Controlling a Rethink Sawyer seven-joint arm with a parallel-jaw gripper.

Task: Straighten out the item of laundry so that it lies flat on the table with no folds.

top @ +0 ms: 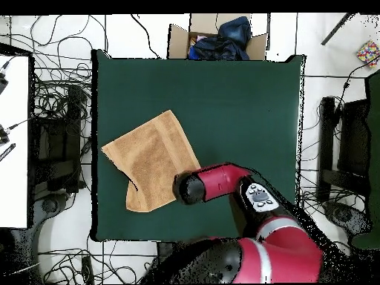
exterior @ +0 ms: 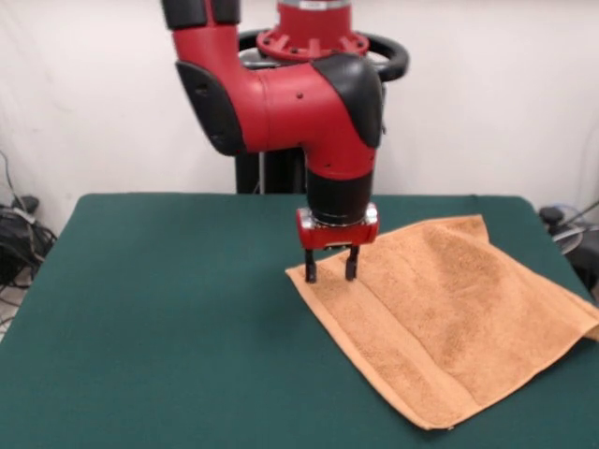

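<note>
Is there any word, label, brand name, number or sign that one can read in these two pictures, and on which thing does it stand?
None can be read.
Red and black arm: no legible marking.
Light orange-tan terry towel: no readable tag shows.
Dark green table top: plain.
Cardboard box beyond the table: no legible print.

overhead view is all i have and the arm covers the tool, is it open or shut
observer: Open. The front view shows the tool with its two black fingers apart and nothing between them.
operator: where on the towel is it
observer: At the towel's corner that points toward the table's middle. The tips are down at the cloth, but I cannot tell if they press it.
operator: any folds showing
observer: Yes. At the towel's right corner in the front view, one layer seems to lie over another.
</note>
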